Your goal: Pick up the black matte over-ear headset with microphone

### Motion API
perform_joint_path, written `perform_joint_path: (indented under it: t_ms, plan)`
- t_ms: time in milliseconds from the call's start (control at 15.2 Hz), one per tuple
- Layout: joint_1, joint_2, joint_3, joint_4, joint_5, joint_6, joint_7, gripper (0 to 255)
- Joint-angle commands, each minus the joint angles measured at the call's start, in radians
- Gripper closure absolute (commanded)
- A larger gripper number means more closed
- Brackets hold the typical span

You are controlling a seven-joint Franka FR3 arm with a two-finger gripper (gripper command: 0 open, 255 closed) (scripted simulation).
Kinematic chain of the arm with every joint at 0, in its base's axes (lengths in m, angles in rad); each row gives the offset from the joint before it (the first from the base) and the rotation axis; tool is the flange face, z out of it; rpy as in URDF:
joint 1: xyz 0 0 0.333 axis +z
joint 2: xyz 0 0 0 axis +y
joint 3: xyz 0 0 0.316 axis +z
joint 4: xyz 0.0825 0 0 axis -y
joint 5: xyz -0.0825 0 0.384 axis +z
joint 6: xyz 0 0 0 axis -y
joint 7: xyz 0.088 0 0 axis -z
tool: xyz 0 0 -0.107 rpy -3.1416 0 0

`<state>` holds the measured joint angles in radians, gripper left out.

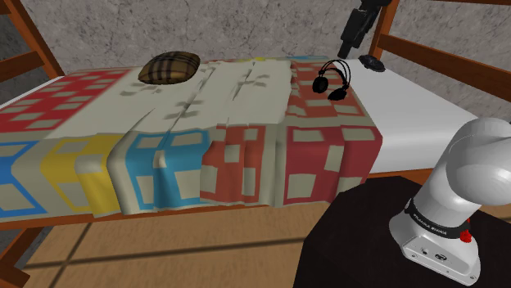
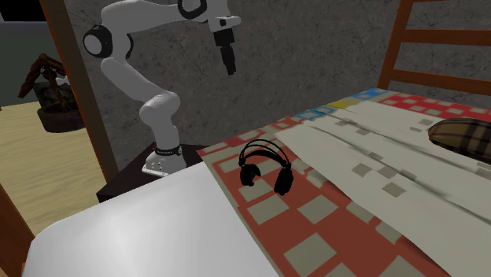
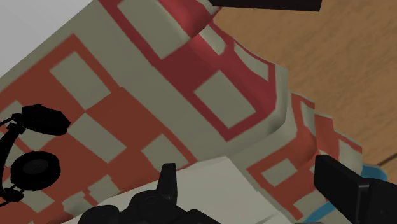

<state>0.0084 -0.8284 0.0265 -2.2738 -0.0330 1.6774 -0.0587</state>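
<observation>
1 bed (image 1: 24, 33), wood frame, w/ 1 bare white mattress (image 1: 413, 98). On the bed: 1 patchwork quilt (image 1: 246, 106), 1 brown plaid pillow (image 1: 169, 67), 1 black headset (image 1: 321, 83). Headset lies on the quilt's red-and-beige squares, just beside the bare mattress, right of the shoulder view's centre. Its 2 ear cups rest on the cloth, band arched up. Pillow sits well apart, to the headset's left in that view. Quilt drapes over the bed's near edge toward a wood floor (image 1: 164, 254). 1 white robot arm (image 2: 126, 71) on 1 dark stand (image 1: 352, 245). Its black hand (image 3: 254, 191) hangs above the headset, not touching it. The 2 fingers are spread apart, nothing btwn them.
</observation>
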Motion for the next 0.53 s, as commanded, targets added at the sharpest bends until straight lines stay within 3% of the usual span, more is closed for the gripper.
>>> perform_joint_path:
  t_ms: [0,462]
  plan:
    - [0.0,0.0,0.0,0.0,0.0,0.0,0.0,0]
    - [-0.061,0.142,-0.109,0.027,-0.05,0.108,-0.05,0]
